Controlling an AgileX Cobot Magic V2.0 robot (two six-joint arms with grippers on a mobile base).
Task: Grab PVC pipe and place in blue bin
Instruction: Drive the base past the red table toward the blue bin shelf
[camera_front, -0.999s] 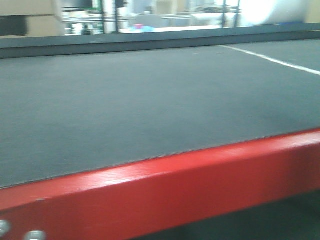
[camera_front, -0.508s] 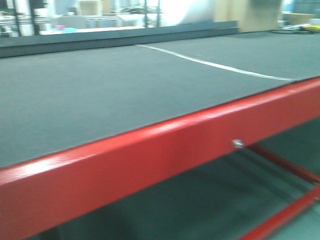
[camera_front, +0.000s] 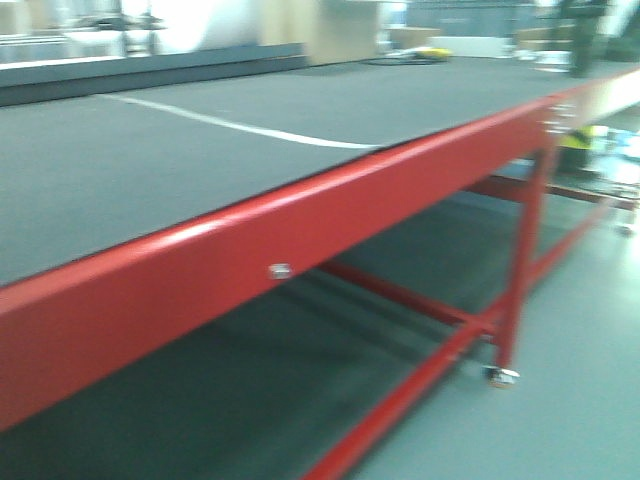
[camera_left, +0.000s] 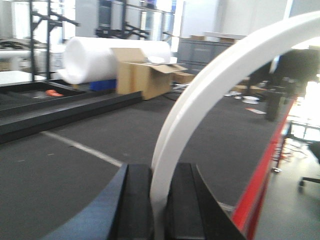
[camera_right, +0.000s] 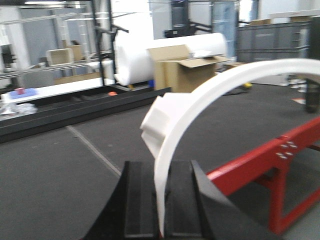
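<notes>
A white curved PVC pipe piece (camera_left: 215, 75) arcs up and to the right out of my left gripper (camera_left: 159, 172), whose black jaws are shut on its thin lower end. In the right wrist view a similar white arc (camera_right: 210, 85) with a wider flared end rises from my right gripper (camera_right: 159, 170), also shut on it. I cannot tell whether both hold one piece or two. Both grippers hang above a dark grey table top. The blue bin is out of view. Neither gripper shows in the front view.
A long table with a dark grey top (camera_front: 150, 150) and red front rail (camera_front: 300, 220) fills the front view; its red leg ends in a castor (camera_front: 500, 375) beside bare floor (camera_front: 580, 400). A cardboard box (camera_left: 142, 75) and a bubble-wrap roll (camera_left: 95, 57) stand beyond the table.
The front view has swung right: the red rail now runs diagonally, and the table's right end, leg, castor and floor have come into sight.
</notes>
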